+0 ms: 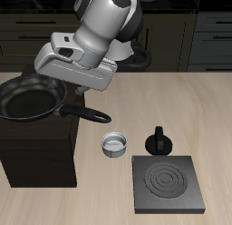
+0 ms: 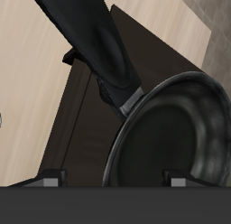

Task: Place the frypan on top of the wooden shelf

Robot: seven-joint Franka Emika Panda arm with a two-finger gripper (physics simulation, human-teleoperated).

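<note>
The frypan (image 1: 32,99) sat on top of the wooden shelf (image 1: 36,151), directly beneath the pincer (image 1: 77,83), its long handle (image 1: 89,113) jutting past the shelf's edge. The pincer stood open, not gripping it. Judging from this, an off-centre release could have let the overhanging handle tip the pan off.
</note>
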